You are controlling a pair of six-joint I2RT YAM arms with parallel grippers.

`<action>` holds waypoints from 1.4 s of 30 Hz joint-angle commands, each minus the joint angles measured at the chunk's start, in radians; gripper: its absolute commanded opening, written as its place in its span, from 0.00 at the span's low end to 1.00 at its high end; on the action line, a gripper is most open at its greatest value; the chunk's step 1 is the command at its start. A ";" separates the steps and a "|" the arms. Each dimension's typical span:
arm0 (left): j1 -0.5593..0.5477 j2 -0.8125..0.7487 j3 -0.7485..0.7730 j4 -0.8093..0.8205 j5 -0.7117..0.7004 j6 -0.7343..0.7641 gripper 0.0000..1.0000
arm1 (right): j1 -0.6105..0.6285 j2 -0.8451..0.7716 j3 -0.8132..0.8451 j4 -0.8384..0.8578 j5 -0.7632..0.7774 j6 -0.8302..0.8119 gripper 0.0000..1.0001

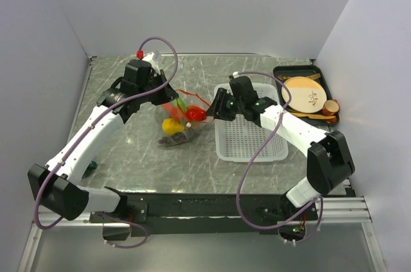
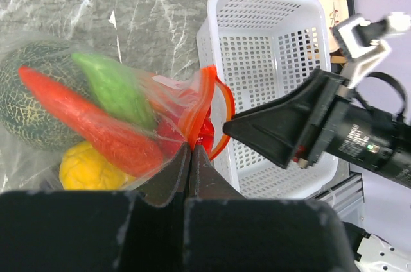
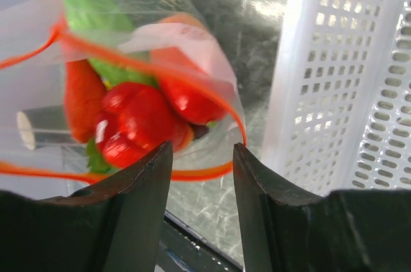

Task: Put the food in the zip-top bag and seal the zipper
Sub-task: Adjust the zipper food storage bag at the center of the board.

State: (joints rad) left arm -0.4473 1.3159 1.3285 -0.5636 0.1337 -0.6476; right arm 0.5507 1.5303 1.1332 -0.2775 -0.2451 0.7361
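Zip-top bag [image 1: 174, 118] crinkly, clear, bulging; left gripper [image 2: 191, 153] pinches orange-red zipper [image 2: 202, 102]; right gripper [image 3: 202, 150] jaws apart.

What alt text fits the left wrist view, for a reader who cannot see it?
The left gripper is shut on a clear bag at its orange-red mouth strip; the bag holds a green melon, a carrot, a green piece and a yellow piece. The right gripper points at the bag's mouth from the right, across a white basket.

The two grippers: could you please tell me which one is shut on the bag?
The left gripper: it pinches the zip-top bag at the orange-red zipper, while the right gripper has its jaws standing apart.
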 commanded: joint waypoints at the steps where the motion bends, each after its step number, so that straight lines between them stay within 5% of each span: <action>1: 0.001 -0.021 0.021 0.068 0.000 0.000 0.01 | -0.006 0.011 0.039 -0.006 0.016 0.016 0.50; 15: 0.001 -0.027 -0.006 0.068 -0.040 0.003 0.01 | -0.008 -0.058 0.016 -0.057 0.102 -0.007 0.52; 34: 0.001 -0.027 0.001 0.073 -0.028 0.003 0.01 | -0.006 0.039 0.017 0.015 0.001 0.031 0.46; 37: 0.001 -0.024 0.003 0.076 -0.025 0.006 0.01 | -0.008 0.041 0.010 0.034 -0.011 0.026 0.42; 42: 0.001 -0.012 -0.012 0.085 -0.002 0.011 0.01 | -0.008 0.062 0.036 0.066 -0.045 -0.004 0.10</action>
State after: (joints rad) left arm -0.4473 1.3159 1.3167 -0.5426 0.1093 -0.6472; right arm 0.5495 1.5684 1.1240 -0.2699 -0.2565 0.7567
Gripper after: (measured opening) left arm 0.014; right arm 0.178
